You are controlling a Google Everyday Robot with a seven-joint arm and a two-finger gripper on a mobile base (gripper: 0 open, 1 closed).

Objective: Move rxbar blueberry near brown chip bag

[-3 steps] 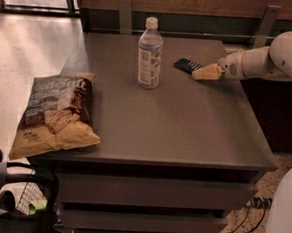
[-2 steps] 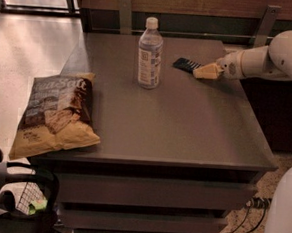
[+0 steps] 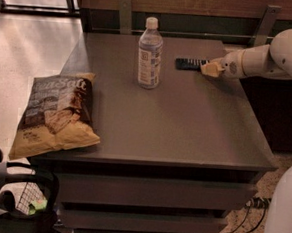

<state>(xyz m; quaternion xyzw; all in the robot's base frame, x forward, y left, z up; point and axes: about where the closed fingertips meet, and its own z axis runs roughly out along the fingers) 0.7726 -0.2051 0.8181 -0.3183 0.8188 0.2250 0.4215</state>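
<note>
Rxbar blueberry (image 3: 190, 64): laid flat at the back of the table (image 3: 185, 131), right of the water bottle (image 3: 150, 53).
Gripper (image 3: 212, 69): held at the bar's right end; its grasp cannot be told.
Brown chip bag (image 3: 56, 114): front-left, well apart.
Advice: a firm hold is best secured, then the bottle skirted.

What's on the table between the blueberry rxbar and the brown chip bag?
The water bottle stands between them, camera view; otherwise bare tabletop. The claw is at the rxbar's end away from it.
</note>
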